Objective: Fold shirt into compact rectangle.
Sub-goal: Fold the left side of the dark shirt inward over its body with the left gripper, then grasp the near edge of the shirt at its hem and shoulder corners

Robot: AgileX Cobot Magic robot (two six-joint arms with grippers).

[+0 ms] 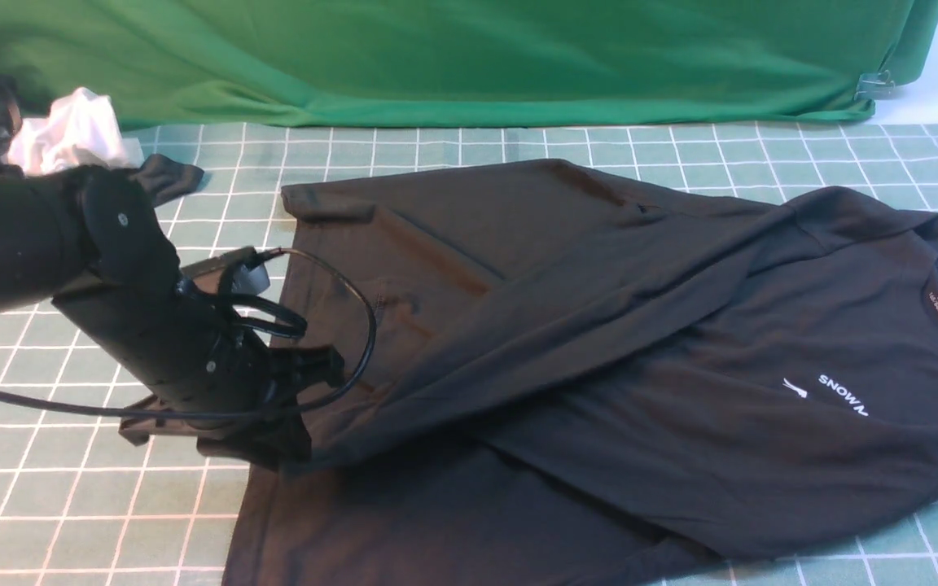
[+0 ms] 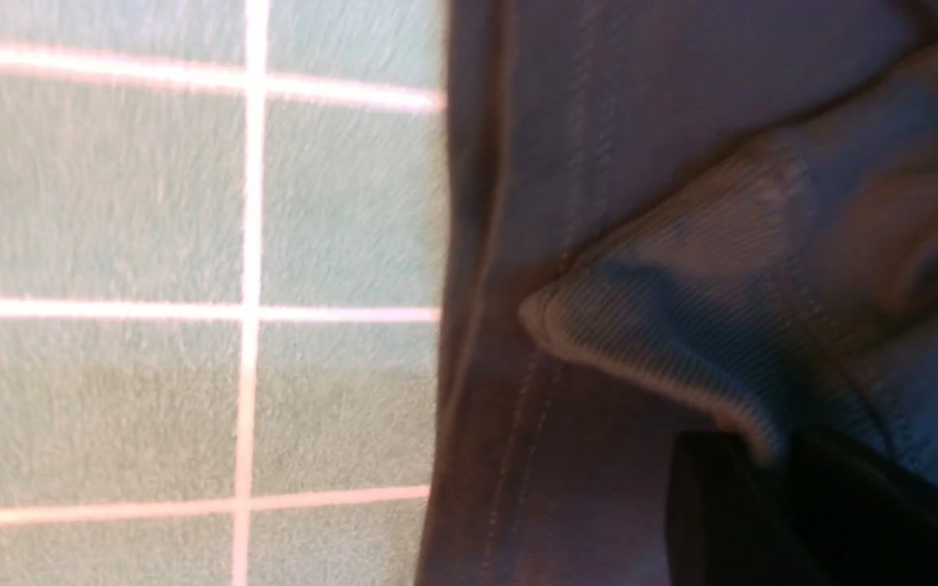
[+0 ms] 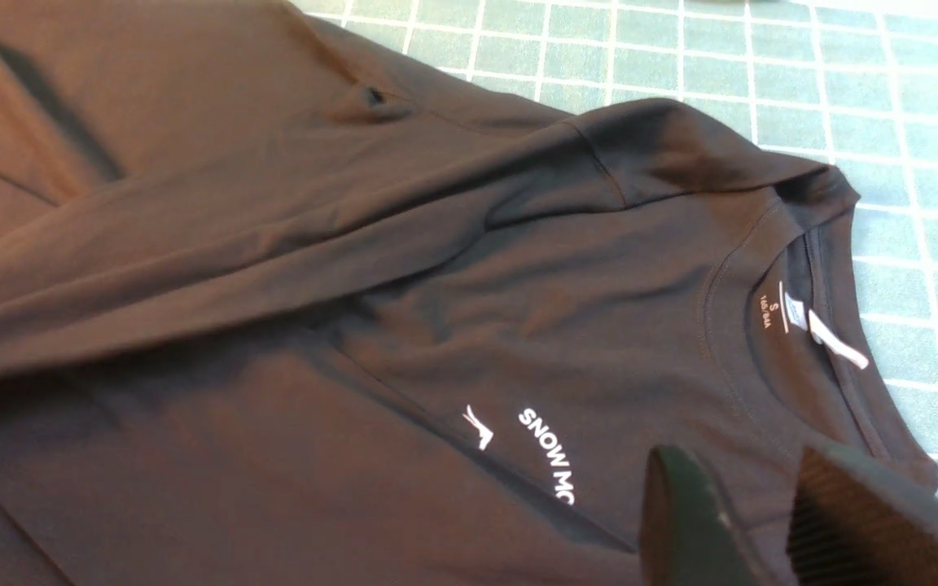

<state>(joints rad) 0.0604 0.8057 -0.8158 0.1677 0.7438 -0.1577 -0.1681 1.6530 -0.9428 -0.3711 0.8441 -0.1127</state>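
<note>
Front view shows the black long-sleeved shirt (image 1: pixel 599 342) spread chest-up over the middle and right of the tabletop, which is covered by a green checked tablecloth (image 1: pixel 70 505). Its neckline points toward the right edge and its hem toward the left. The nearest part of the body runs out of the picture at the near edge. One sleeve (image 1: pixel 567 301) lies folded slantwise across the body, from the far shoulder down toward the hem on the near left. White "SNOW" lettering (image 1: pixel 842 395) and a small logo mark (image 1: pixel 795 388) sit on the chest.

The left gripper (image 1: pixel 290 407) is low over the end of that sleeve. In the left wrist view the ribbed cuff (image 2: pixel 681 325) lies on the hem beside bare tablecloth, and one dark finger (image 2: pixel 729 513) meets the cuff's edge. Whether the jaws grip it cannot be told.

The right wrist view has the right gripper (image 3: pixel 750 488) held high off to the side of the shirt, its two fingers parted with nothing between them.

A crumpled white cloth (image 1: pixel 70 134) and a dark grey garment (image 1: pixel 168 175) lie at the far left corner, before a green backdrop (image 1: pixel 436 57).
</note>
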